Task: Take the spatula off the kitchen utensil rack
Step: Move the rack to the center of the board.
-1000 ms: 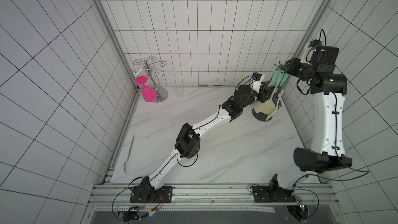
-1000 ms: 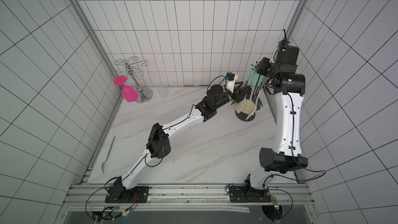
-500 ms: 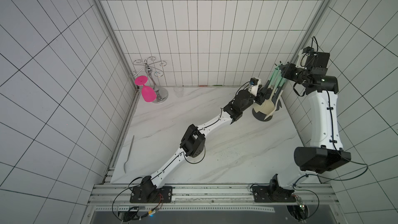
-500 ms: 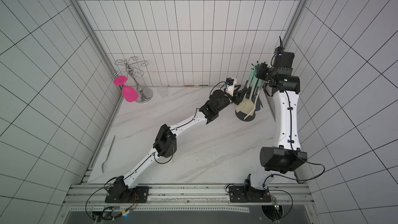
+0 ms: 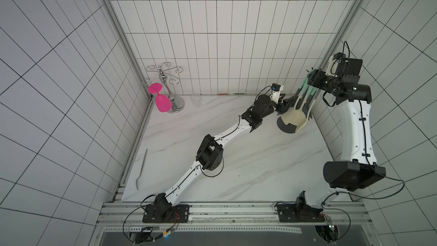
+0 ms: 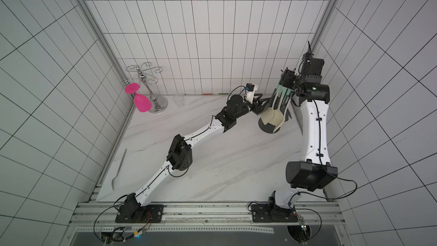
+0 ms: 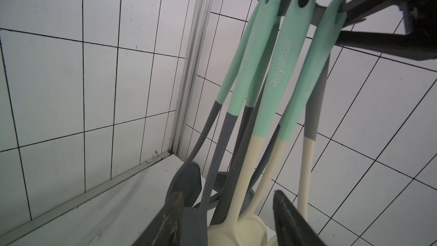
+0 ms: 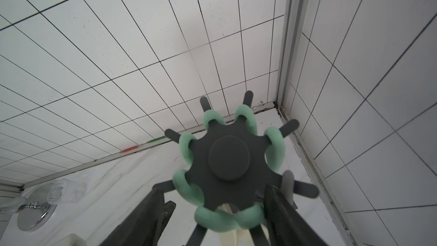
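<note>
Bench (image 5: 236, 162) 2 o'clock: right gripper (image 8: 212, 189), jaws apart, straddles kitchen utensil rack (image 8: 229, 155) top; left gripper (image 7: 227, 194) gapes around hanging utensils (image 7: 281, 67)

Tight corner: the kitchen utensil rack (image 5: 285, 127) stands close to the back and right walls, its hanging utensils (image 7: 281, 67) packed shoulder to shoulder. The right gripper (image 5: 311, 79) sits over the hook star, the left gripper (image 5: 289, 102) crowds the near side. The middle of the table (image 5: 255, 162) lies wide open.

Utensils (image 5: 295, 119) hide the pole of the kitchen utensil rack (image 5: 281, 124).
</note>
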Action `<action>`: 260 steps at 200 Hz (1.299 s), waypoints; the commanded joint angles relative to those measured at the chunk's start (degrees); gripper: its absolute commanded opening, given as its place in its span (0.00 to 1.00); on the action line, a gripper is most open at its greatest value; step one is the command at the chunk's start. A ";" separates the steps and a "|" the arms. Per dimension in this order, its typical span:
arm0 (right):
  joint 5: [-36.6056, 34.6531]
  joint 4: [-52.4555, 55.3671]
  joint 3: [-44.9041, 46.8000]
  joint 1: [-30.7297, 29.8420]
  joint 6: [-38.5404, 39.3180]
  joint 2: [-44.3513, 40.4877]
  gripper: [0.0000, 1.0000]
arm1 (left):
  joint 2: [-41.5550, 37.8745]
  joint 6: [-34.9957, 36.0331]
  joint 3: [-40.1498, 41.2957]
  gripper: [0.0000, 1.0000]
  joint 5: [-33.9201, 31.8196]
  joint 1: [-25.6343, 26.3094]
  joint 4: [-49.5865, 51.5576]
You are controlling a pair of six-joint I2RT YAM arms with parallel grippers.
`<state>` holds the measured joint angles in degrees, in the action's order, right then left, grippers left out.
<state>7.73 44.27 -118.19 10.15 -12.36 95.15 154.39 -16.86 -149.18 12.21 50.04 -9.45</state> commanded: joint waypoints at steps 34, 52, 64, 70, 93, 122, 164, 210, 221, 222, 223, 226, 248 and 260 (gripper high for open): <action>3.10 2.85 0.09 0.49 -0.17 2.08 0.26 | -1.67 1.66 3.87 0.61 2.65 -0.38 0.84; 3.12 2.90 -0.45 0.54 0.23 1.84 0.16 | -3.22 1.89 6.37 0.62 2.73 -0.55 0.14; 3.49 2.89 -0.98 0.48 0.19 1.63 0.09 | -3.86 1.95 7.12 0.62 2.90 -0.71 0.15; 3.99 2.85 -1.40 0.48 0.19 1.42 0.05 | -4.15 1.98 7.44 0.63 3.06 -0.81 0.27; 5.84 2.95 -2.76 0.57 -0.83 0.70 0.00 | -5.25 1.51 8.80 0.63 3.33 -1.42 -0.03; 11.13 2.92 -4.49 0.66 -3.07 0.68 0.00 | -6.96 0.80 10.54 0.63 4.19 -2.34 -0.21; 16.03 2.20 -5.29 1.86 -5.88 1.17 0.00 | -10.59 2.40 12.88 0.63 4.76 -2.84 -0.25; 23.57 -1.97 -4.19 3.03 -11.50 0.95 0.00 | -13.69 6.16 12.33 0.62 5.26 -2.67 4.47; 24.67 -4.40 -2.40 3.05 -12.23 0.18 0.00 | -14.92 6.71 14.02 0.60 4.13 -2.67 3.68; 24.69 -4.47 -2.31 3.04 -12.29 0.11 0.00 | -14.96 6.82 14.10 0.60 4.05 -2.71 3.67; 24.74 -4.51 -2.26 3.04 -12.31 0.02 0.00 | -15.02 6.87 14.14 0.59 3.96 -2.69 3.66; 24.79 -4.62 -2.17 3.03 -12.33 -0.09 0.00 | -15.07 6.89 14.16 0.58 3.62 -2.67 3.65; 25.93 -4.59 -2.06 2.88 -12.34 -0.35 0.00 | -14.03 7.12 11.17 0.55 2.35 -2.71 5.04; 26.00 -4.12 -2.12 2.33 -11.84 -0.64 0.00 | -13.19 7.33 9.11 0.55 2.06 -2.58 6.33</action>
<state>24.38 43.88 -120.57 13.82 -17.15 97.62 141.82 -11.18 -136.86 15.88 47.22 -5.98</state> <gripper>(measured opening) 0.345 0.551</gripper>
